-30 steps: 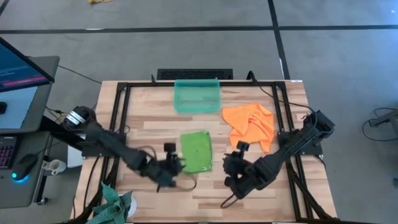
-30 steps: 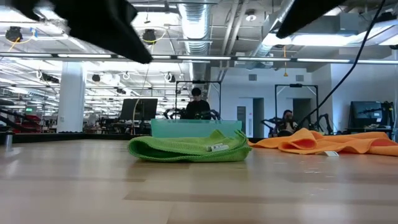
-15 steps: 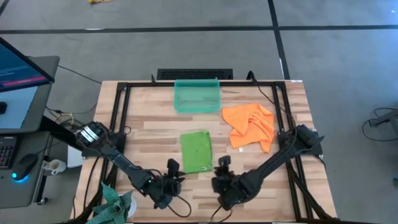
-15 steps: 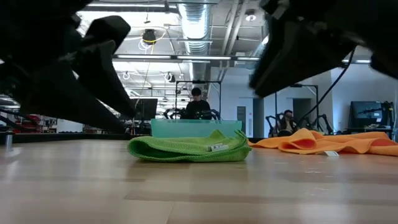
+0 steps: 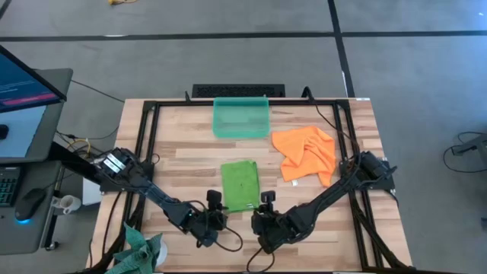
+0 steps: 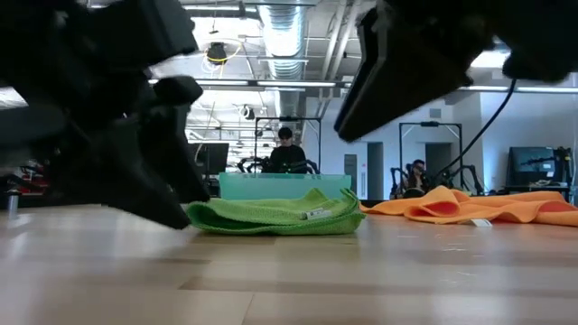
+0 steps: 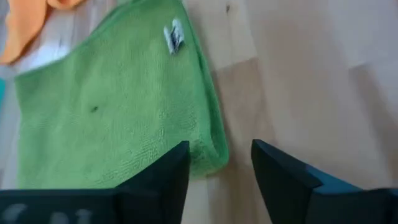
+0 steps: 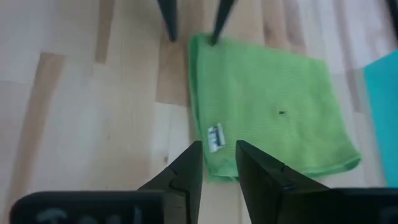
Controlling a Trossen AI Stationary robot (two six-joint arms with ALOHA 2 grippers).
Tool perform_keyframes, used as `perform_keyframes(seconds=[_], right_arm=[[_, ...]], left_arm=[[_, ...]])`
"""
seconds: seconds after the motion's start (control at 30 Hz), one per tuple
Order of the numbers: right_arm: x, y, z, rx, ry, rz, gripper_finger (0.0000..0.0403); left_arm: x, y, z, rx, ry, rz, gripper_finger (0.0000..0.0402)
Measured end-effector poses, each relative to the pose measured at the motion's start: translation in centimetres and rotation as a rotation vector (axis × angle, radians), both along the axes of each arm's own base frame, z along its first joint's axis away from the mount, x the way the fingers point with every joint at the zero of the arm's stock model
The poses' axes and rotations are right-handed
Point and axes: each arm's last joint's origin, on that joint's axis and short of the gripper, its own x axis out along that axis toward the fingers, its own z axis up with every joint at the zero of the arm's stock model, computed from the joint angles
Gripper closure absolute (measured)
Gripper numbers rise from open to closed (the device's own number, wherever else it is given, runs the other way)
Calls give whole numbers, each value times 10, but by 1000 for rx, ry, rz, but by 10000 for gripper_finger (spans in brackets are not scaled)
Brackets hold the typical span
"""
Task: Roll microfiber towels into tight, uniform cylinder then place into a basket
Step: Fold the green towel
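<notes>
From above, the lime green towel point(image 5: 240, 185) lies folded into a flat rectangle at the middle of the desk point(image 5: 183, 156), its long axis running from the frame's top to its bottom; the basket point(image 5: 241, 117) sits above it at the desk's far edge, and the orange towel point(image 5: 306, 154) lies crumpled to the right. The left tool point(image 5: 215, 216) is at the green towel's lower left corner, the right tool point(image 5: 265, 213) just off its lower right corner. The level view shows what the overhead hides: the green towel point(image 6: 275, 213) is a low layered mound with a small white tag facing the camera, its print unreadable. The left wrist view shows that tool's fingers point(image 7: 163, 180) parted, straddling the towel's corner, gripping nothing. The right wrist view shows fingers point(image 8: 186, 174) narrowly parted, empty, just short of the tagged edge.
</notes>
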Motion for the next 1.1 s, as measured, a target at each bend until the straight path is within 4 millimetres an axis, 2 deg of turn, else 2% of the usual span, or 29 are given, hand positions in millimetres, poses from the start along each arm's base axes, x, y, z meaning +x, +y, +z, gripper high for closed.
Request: perform_keyframes(seconds=[0.2,0.53,1.1], right_arm=[[5,-7,-3,63,30,0,243],[8,-8,-3,61,28,17,170],[9,-10,-3,57,30,17,163]], left_arm=[[4,8,-1,-26,-5,54,197],[5,10,-1,-11,15,31,193],[-7,-9,3,175,-14,-72,193]])
